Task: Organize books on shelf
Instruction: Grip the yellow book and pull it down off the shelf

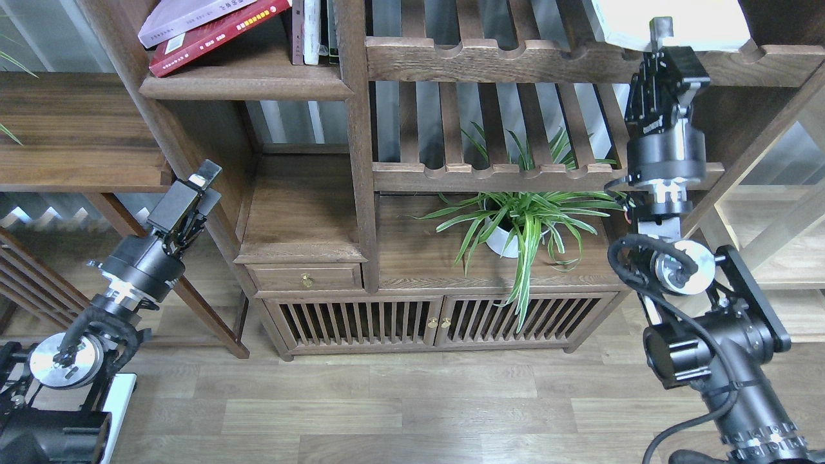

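Note:
The dark red book point(216, 35) lies tilted on the dark-brown shelf point(248, 87) at the top left. The white-lavender book point(187, 16) lies on top of it. The white book point(683, 26) is at the top right, over the front rail of the upper slatted rack. My right gripper point(662, 35) is raised to this book. One finger lies over the book's cover, the other is hidden behind the book, and it looks shut on the book. My left gripper point(207, 183) is low at the left beside the cabinet's leg, its fingers slightly apart and empty.
Thin upright books point(312, 32) stand at the shelf's right end against a post point(354, 129). Two slatted racks point(490, 174) fill the middle. A potted spider plant point(519, 222) stands below them on the cabinet top. There is also a small drawer point(306, 278).

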You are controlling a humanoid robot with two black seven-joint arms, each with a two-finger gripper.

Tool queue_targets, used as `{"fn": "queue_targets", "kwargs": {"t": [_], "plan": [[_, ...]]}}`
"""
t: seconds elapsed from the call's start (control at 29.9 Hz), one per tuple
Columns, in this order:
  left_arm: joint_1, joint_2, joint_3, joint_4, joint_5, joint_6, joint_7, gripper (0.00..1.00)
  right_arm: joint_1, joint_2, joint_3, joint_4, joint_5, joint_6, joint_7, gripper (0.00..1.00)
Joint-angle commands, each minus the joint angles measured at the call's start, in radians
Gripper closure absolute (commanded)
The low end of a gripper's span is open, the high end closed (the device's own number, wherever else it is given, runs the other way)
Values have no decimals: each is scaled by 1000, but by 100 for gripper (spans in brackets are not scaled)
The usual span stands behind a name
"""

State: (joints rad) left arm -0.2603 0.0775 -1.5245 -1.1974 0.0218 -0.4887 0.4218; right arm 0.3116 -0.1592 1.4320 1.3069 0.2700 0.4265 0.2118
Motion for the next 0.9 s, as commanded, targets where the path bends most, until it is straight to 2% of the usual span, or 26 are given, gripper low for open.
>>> {"fn": "queue_targets", "kwargs": {"t": [0.0, 0.43, 0.87], "plan": [[-16, 1, 1, 12, 1, 0, 0, 1, -81, -5, -8, 6, 0, 62, -2, 96], [-33, -1, 20, 61, 1, 0, 2, 1, -301, -51, -156, 6, -3, 62, -3, 96], [-19, -1, 52, 61, 1, 0, 2, 1, -379, -42, -199, 5, -5, 62, -2, 96]]}}
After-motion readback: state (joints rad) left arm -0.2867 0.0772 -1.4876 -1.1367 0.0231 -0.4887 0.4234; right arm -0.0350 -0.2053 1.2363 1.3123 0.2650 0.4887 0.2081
